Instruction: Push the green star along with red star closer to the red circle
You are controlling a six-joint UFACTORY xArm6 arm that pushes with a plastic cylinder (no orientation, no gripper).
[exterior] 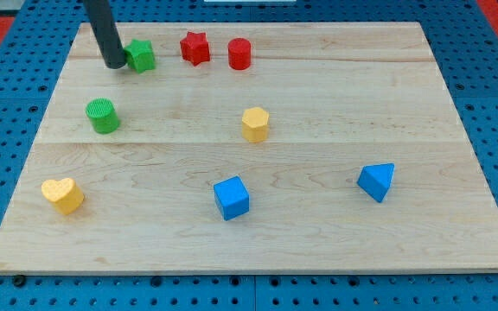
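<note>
The green star [142, 55] lies near the view's top left on the wooden board. The red star [194, 47] lies to its right, with a gap between them. The red circle [239, 53] stands just right of the red star, a small gap apart. My tip [114, 63] is at the green star's left side, touching or almost touching it. The dark rod rises from the tip toward the view's top.
A green circle [103, 116] stands below my tip at the left. A yellow hexagon [255, 123] is at the middle. A yellow heart [63, 195], a blue cube [231, 197] and a blue triangle [377, 181] lie toward the view's bottom. The board's top edge [318, 24] is close behind the stars.
</note>
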